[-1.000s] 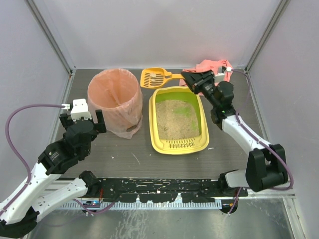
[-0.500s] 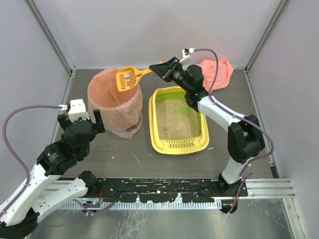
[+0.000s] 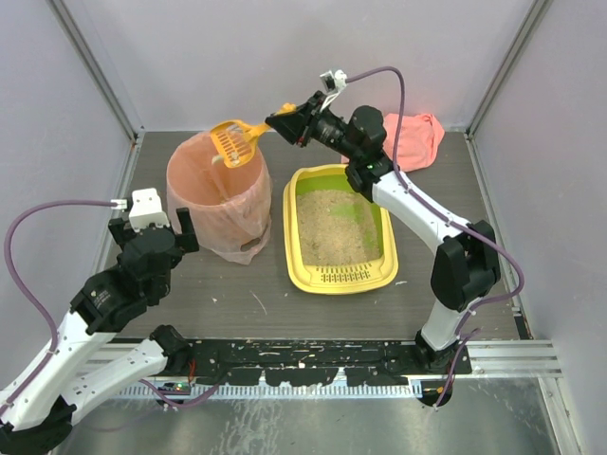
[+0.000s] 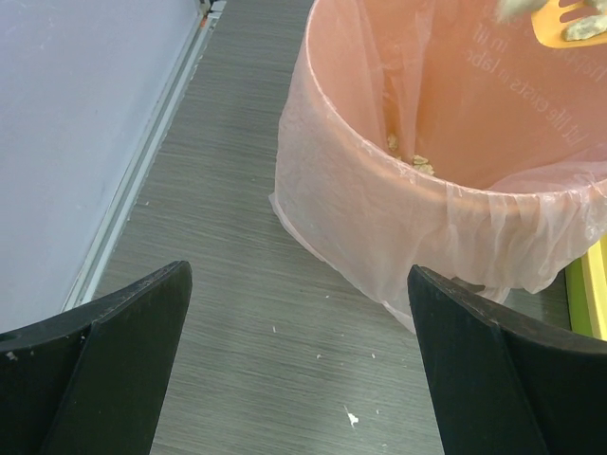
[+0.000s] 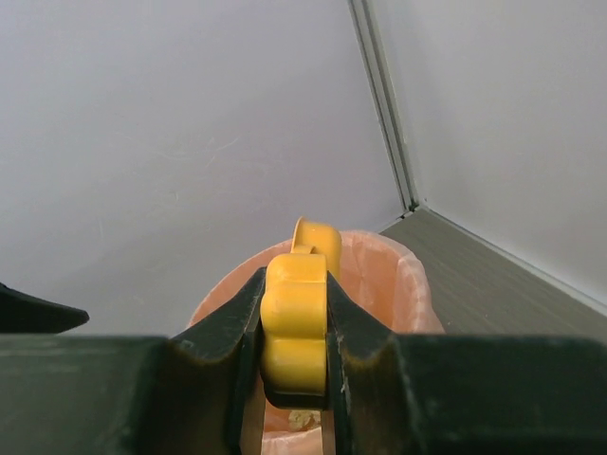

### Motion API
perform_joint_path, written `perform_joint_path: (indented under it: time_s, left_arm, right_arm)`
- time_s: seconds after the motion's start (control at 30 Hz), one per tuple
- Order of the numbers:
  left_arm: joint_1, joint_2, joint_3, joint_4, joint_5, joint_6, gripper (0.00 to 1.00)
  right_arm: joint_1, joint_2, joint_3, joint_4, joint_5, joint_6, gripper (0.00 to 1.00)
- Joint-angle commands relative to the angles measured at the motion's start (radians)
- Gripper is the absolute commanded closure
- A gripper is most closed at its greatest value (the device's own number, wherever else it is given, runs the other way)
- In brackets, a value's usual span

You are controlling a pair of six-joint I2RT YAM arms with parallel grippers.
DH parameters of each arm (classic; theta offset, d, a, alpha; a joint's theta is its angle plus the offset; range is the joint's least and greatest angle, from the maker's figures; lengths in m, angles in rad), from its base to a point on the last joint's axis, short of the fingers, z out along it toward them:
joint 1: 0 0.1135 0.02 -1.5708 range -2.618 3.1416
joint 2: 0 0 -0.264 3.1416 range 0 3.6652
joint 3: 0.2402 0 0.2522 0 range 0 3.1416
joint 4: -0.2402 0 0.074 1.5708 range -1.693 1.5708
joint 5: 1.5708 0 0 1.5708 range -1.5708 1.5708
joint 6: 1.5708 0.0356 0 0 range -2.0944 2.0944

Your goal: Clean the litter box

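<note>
The yellow litter box [image 3: 294, 248] with green inner walls and sandy litter lies right of centre on the table. My right gripper [image 3: 280, 120] is shut on the handle of the orange slotted scoop [image 3: 233, 140], whose tilted head hangs over the far rim of the pink-bagged bin [image 3: 220, 194]. In the right wrist view the scoop handle [image 5: 296, 322] sits clamped between the fingers, the bin [image 5: 408, 284] below. A corner of the scoop [image 4: 571, 21] with clumps shows in the left wrist view above the bin [image 4: 446, 161]. My left gripper [image 3: 154, 230] stands open just left of the bin, holding nothing.
A pink cloth [image 3: 414, 138] lies at the back right near the wall. Small litter crumbs dot the dark table [image 4: 352, 416] in front of the bin. Enclosure walls close in on the left, back and right.
My right arm has swung the scoop left from behind the litter box, up and over the pink-bagged bin, tilting its head down. The left arm has stayed put.
</note>
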Motion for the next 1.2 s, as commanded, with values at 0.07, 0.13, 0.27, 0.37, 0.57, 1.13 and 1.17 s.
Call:
perform_joint_path:
  time_s: [0.07, 0.13, 0.27, 0.37, 0.57, 1.13, 1.17]
  left_arm:
    - [0.010, 0.007, 0.006, 0.009, -0.012, -0.012, 0.02]
    - [0.011, 0.011, 0.006, 0.010, -0.010, -0.013, 0.02]
    - [0.016, 0.016, 0.007, 0.009, -0.005, -0.013, 0.02]
    - [0.019, 0.017, 0.006, 0.010, 0.000, -0.012, 0.02]
    - [0.021, 0.018, 0.006, 0.009, 0.000, -0.013, 0.02]
    - [0.026, 0.031, 0.005, 0.012, 0.018, -0.009, 0.02]
    - [0.027, 0.032, 0.005, 0.015, 0.021, -0.008, 0.02]
  right_arm:
    - [0.050, -0.015, 0.107, -0.126, -0.033, -0.271, 0.95]
    - [0.067, -0.017, 0.124, -0.165, -0.021, -0.330, 0.97]
    - [0.097, -0.029, 0.134, -0.194, 0.018, -0.397, 0.99]
    - [0.101, -0.032, 0.141, -0.196, 0.020, -0.394, 0.99]
    - [0.104, -0.050, 0.144, -0.191, 0.025, -0.348, 0.99]
    - [-0.052, -0.258, -0.040, 0.020, -0.008, 0.158, 0.99]
    - [-0.067, -0.289, -0.071, 0.025, -0.002, 0.170, 0.99]
